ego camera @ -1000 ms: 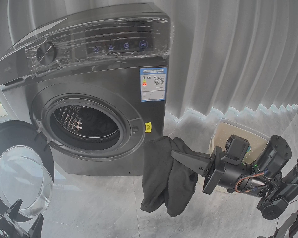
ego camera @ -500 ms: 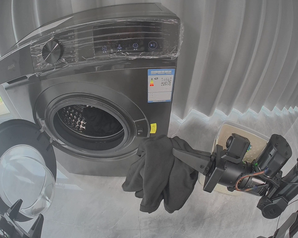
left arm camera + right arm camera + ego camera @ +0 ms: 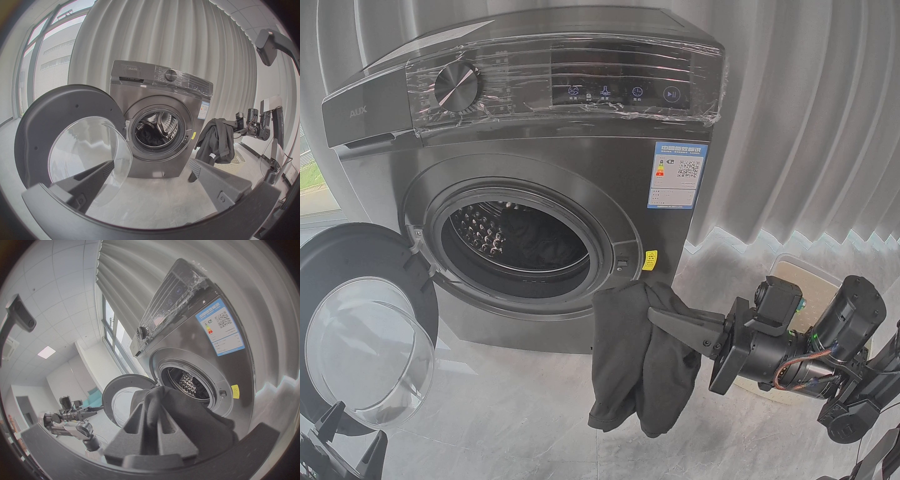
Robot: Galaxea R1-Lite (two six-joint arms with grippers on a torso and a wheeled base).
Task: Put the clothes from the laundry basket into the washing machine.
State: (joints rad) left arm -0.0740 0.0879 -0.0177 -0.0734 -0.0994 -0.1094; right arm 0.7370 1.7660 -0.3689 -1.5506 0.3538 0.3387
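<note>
Clothes (image 3: 640,356), a dark bundle, hang from the right gripper (image 3: 655,314) in the air in front of the washing machine (image 3: 550,150), below and to the right of its open drum mouth (image 3: 515,275) and clear of the floor (image 3: 506,406). Half a second ago a fold flared out toward the machine; now the bundle hangs straight again. The whole head view has slid, so the camera has moved, while the gripper sits at the same spot in it. More dark cloth (image 3: 540,240) lies inside the drum.

From the right wrist, the two fingers (image 3: 137,430) are pressed together with a fold pinched between them. The left wrist view adds a small white tag (image 3: 212,155) low on the bundle.

The right arm lies roughly level, its fingers pointing toward the machine, with the laundry basket (image 3: 815,284) behind it on the floor. The left gripper (image 3: 355,431) sits low beside the swung-open door (image 3: 344,262), spread wide and holding nothing.
</note>
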